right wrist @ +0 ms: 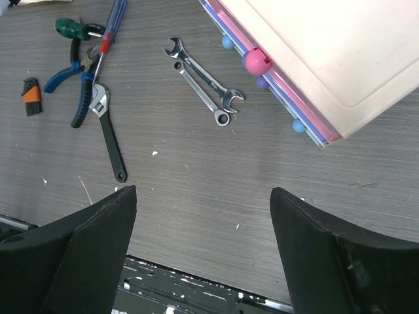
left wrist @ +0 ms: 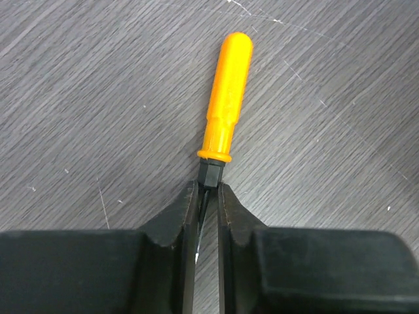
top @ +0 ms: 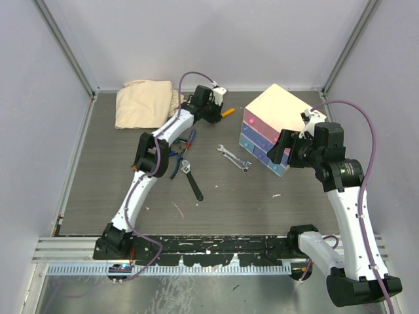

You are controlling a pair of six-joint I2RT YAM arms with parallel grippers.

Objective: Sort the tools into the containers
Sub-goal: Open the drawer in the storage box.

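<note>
The orange plastic-handled screwdriver (left wrist: 226, 98) sticks out straight ahead of the left gripper (left wrist: 208, 191), whose narrow jaws pinch its dark shaft, while the right gripper (right wrist: 203, 199) gapes wide with the cream box-shaped chest (right wrist: 327, 46) ahead to its right.

A crumpled beige cloth (top: 147, 103) lies in the far left corner of the grey wood-grain table (top: 222, 203), close to the pale back wall (top: 216, 39). A small white scrap (top: 276, 195) rests on the table's right half. A scuffed black plate (top: 216, 245) and a silver rail (top: 65, 248) line the near edge.
</note>
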